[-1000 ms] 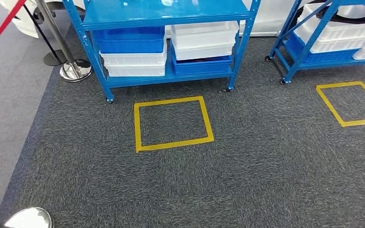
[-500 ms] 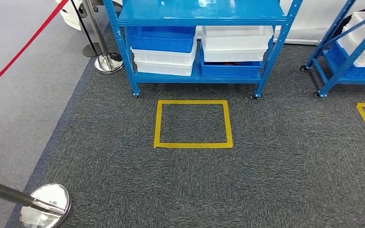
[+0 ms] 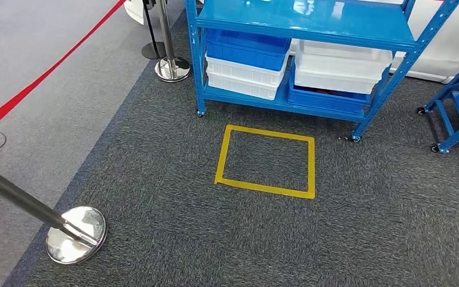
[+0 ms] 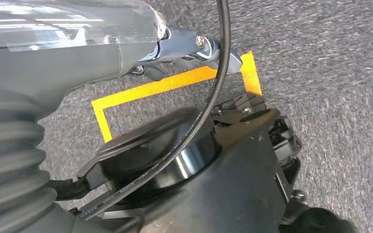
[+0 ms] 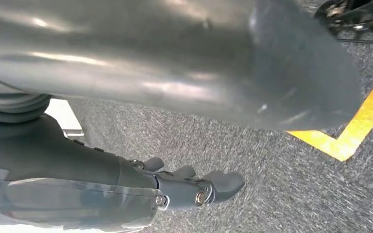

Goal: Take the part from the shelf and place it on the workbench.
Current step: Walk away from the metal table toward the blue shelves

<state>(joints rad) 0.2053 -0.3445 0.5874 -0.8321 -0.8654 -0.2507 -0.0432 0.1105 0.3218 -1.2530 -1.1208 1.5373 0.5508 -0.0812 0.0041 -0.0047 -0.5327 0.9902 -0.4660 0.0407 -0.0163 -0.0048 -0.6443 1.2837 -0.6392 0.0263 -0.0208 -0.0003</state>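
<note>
The blue metal shelf (image 3: 311, 24) stands on small casters on dark grey carpet (image 3: 346, 239), its glossy upper deck catching reflections. What lies on that deck is cut off at the frame's edge, so the part cannot be made out. On the lower deck sit stacked plastic bins: a blue bin (image 3: 248, 48) over white ones (image 3: 242, 78), and a white bin (image 3: 342, 66) over a blue one (image 3: 326, 98). A yellow tape square (image 3: 267, 161) marks the carpet in front. 2 chrome stanchions (image 3: 75, 233) hold a red rope (image 3: 42, 78). The left hand (image 4: 194, 51) hangs over the carpet, fingers loosely extended, holding nothing. The right hand (image 5: 194, 187) hangs likewise, fingers gently curved, empty.
</note>
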